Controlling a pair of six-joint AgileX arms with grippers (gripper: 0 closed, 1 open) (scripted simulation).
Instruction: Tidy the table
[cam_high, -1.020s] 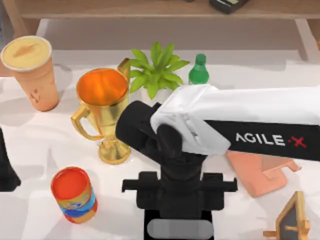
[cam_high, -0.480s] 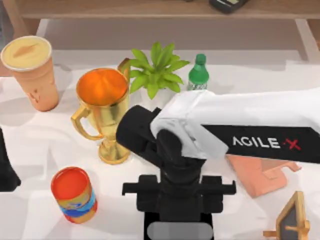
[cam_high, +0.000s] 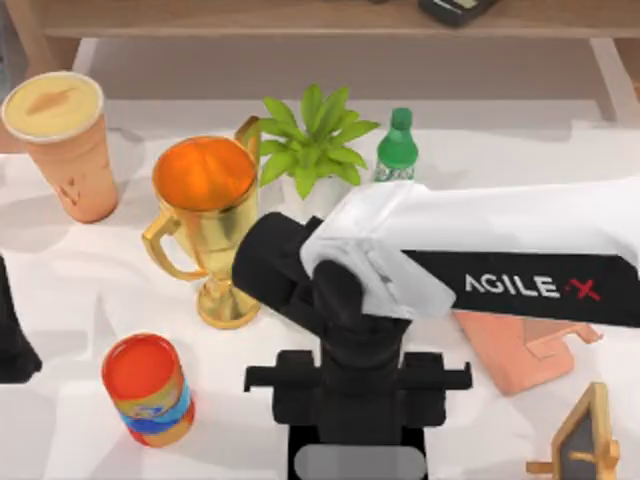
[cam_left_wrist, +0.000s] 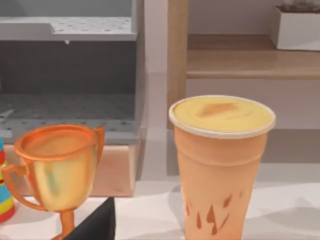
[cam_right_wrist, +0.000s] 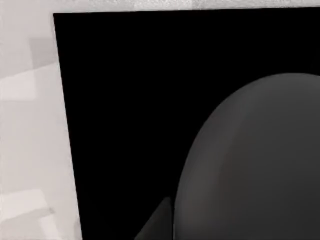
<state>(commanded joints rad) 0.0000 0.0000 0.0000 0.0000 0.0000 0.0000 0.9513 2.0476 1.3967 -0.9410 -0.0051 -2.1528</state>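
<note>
The white table (cam_high: 80, 290) carries several loose items. My right arm reaches in from the right, and its gripper (cam_high: 358, 400) points down at the near middle, over a black pad (cam_high: 300, 450) with a grey rounded mouse (cam_high: 360, 462) on it. The right wrist view looks close onto that black pad (cam_right_wrist: 125, 100) and the grey mouse (cam_right_wrist: 260, 165). My left arm (cam_high: 12, 340) is parked at the table's left edge. Its wrist view faces an orange cup (cam_left_wrist: 220, 160) with a yellow lid and a gold trophy (cam_left_wrist: 57, 170).
Standing on the table are the lidded cup (cam_high: 62, 140), the gold trophy (cam_high: 205, 215), a potted plant (cam_high: 315, 140), a green bottle (cam_high: 397, 140), an orange-topped can (cam_high: 148, 390), a salmon flat piece (cam_high: 520, 350) and a small wooden-framed board (cam_high: 585, 440). A brown shelf board (cam_high: 300, 15) runs along the back.
My right arm has shifted slightly toward the near edge and come lower, uncovering more of the green bottle. Everything else has stayed put.
</note>
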